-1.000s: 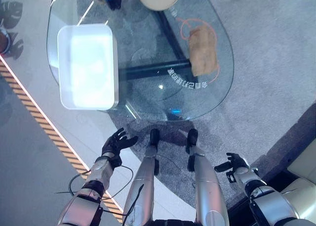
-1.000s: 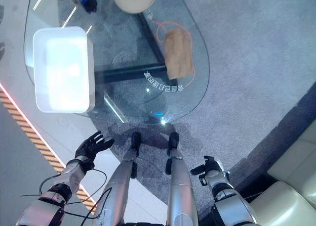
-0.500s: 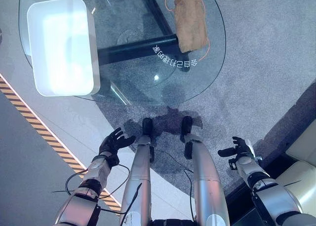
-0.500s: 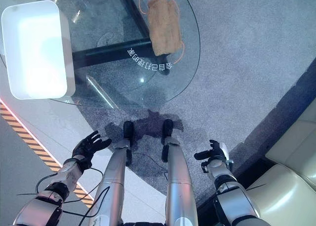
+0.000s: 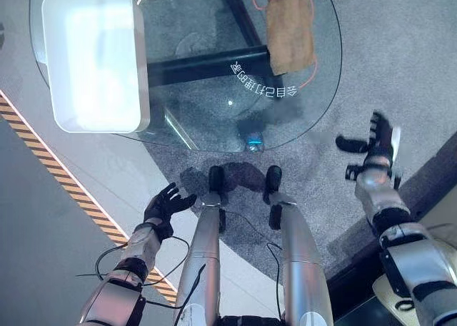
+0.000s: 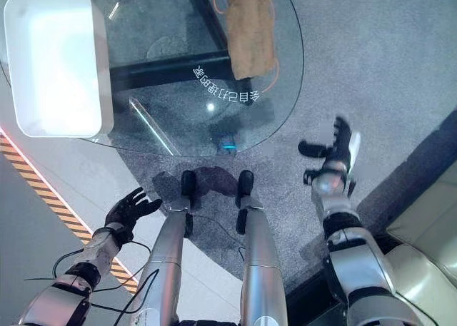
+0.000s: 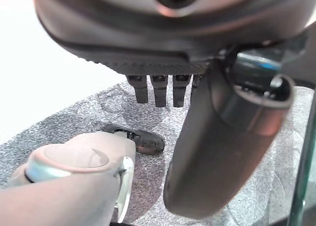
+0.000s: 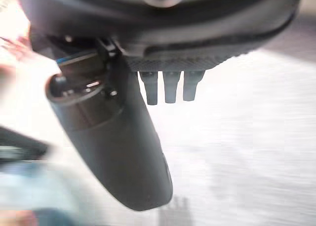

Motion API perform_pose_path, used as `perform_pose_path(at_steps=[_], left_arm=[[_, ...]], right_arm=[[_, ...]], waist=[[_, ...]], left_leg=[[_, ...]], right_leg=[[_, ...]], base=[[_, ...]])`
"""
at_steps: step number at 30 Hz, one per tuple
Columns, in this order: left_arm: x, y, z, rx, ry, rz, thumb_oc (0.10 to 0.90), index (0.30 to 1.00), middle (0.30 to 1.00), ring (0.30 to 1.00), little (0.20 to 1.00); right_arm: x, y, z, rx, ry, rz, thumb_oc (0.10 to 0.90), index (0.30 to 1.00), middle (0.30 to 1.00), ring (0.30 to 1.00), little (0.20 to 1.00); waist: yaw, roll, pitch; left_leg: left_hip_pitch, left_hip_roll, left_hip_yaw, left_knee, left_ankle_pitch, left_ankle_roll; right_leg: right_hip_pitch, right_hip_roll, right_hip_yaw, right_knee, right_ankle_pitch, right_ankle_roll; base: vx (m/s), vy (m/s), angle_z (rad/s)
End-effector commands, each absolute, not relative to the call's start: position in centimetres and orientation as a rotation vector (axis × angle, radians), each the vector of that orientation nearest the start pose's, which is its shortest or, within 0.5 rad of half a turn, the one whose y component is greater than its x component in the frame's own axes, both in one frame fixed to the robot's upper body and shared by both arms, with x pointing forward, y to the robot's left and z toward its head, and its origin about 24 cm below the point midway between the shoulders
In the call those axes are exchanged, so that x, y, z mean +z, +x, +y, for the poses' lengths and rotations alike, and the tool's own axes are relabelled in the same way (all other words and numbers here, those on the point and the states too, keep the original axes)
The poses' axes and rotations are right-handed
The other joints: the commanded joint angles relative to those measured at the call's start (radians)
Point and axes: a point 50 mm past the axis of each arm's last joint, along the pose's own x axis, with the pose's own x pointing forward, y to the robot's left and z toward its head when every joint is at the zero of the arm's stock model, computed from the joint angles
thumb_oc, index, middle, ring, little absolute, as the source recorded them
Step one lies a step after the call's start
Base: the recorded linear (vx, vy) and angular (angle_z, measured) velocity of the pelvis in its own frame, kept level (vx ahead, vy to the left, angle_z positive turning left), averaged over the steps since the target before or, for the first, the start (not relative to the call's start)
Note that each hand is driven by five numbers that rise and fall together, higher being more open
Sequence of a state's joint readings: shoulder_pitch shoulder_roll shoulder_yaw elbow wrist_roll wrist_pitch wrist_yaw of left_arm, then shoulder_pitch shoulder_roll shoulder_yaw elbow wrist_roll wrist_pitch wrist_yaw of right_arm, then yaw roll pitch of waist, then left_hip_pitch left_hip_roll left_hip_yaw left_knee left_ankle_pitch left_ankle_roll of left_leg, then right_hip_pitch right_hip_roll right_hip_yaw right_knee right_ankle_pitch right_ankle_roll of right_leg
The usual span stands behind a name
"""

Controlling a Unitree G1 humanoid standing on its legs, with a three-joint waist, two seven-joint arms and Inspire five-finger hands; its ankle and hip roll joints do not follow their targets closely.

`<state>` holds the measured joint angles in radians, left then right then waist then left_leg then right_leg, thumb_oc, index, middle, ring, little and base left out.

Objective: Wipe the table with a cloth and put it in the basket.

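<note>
While nothing is yet grasped, the cloth lies on the glass table, upper right; the basket sits upper left; right hand open, mid right; left hand open, lower left; next, the right hand likely reaches the cloth.

A tan cloth is spread flat on the round glass table, near its right edge, well apart from the white rectangular basket set at the table's left edge.
</note>
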<state>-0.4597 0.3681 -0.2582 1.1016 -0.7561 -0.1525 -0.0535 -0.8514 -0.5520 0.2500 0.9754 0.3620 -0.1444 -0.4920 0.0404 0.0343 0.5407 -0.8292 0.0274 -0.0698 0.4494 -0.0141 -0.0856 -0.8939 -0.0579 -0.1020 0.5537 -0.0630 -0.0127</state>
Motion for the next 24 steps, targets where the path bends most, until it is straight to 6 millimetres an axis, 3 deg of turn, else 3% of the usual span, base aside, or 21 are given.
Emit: perform_pose_path(at_steps=[1, 5, 10, 13, 16, 24], left_arm=[[-5.2, 27.4, 25.7, 0.259, -0.22, 0.459, 0.8, 0.9, 0.9, 0.9, 0.9], [-5.1, 27.7, 25.2, 0.248, -0.231, 0.449, 0.8, 0.9, 0.9, 0.9, 0.9], [-5.1, 27.8, 24.7, 0.236, -0.236, 0.442, 0.8, 0.9, 0.9, 0.9, 0.9], [-5.3, 27.8, 24.0, 0.22, -0.24, 0.44, 0.8, 0.9, 0.9, 0.9, 0.9], [-5.4, 27.7, 23.6, 0.21, -0.249, 0.436, 0.8, 0.9, 0.9, 0.9, 0.9], [-6.0, 27.3, 22.5, 0.178, -0.248, 0.448, 0.8, 0.9, 0.9, 0.9, 0.9]], right_arm=[[18.4, 37.6, -28.5, -0.685, -0.264, -0.27, 0.8, 0.9, 0.9, 0.9, 0.9], [23.1, 38.7, -25.6, -0.656, -0.247, -0.406, 0.8, 0.9, 0.9, 0.9, 0.9], [26.2, 39.2, -23.2, -0.619, -0.261, -0.495, 0.8, 0.9, 0.9, 0.9, 0.9], [28.6, 39.3, -20.5, -0.576, -0.281, -0.558, 0.8, 0.9, 0.9, 0.9, 0.9], [30.0, 39.3, -18.8, -0.55, -0.299, -0.588, 0.8, 0.9, 0.9, 0.9, 0.9], [31.0, 39.4, -17.3, -0.566, -0.314, -0.562, 0.8, 0.9, 0.9, 0.9, 0.9]], waist=[[0.0, 0.016, -0.021], [0.015, 0.025, -0.021], [0.029, 0.033, -0.021], [0.041, 0.042, -0.021], [0.052, 0.05, -0.021], [0.073, 0.062, -0.021]], left_leg=[[-0.004, -0.06, 0.051, 0.001, -0.002, 0.057], [-0.005, -0.067, 0.049, -0.018, 0.005, 0.055], [-0.005, -0.073, 0.049, -0.033, 0.012, 0.054], [0.004, -0.079, 0.047, -0.052, 0.019, 0.052], [0.003, -0.082, 0.048, -0.06, 0.023, 0.052], [0.008, -0.088, 0.046, -0.075, 0.03, 0.054]], right_leg=[[0.042, 0.03, -0.016, -0.046, -0.004, 0.018], [0.044, 0.031, -0.024, -0.06, -0.008, 0.013], [0.044, 0.026, -0.033, -0.073, -0.009, 0.01], [0.051, 0.022, -0.039, -0.088, -0.011, 0.006], [0.05, 0.017, -0.045, -0.093, -0.015, 0.002], [0.053, 0.009, -0.058, -0.096, -0.019, -0.004]], base=[[-0.02, 0.038, 0.0], [-0.02, 0.03, 0.01], [-0.01, 0.009, 0.01], [-0.01, 0.036, 0.03], [0.0, 0.035, 0.01], [0.01, 0.003, 0.02]])
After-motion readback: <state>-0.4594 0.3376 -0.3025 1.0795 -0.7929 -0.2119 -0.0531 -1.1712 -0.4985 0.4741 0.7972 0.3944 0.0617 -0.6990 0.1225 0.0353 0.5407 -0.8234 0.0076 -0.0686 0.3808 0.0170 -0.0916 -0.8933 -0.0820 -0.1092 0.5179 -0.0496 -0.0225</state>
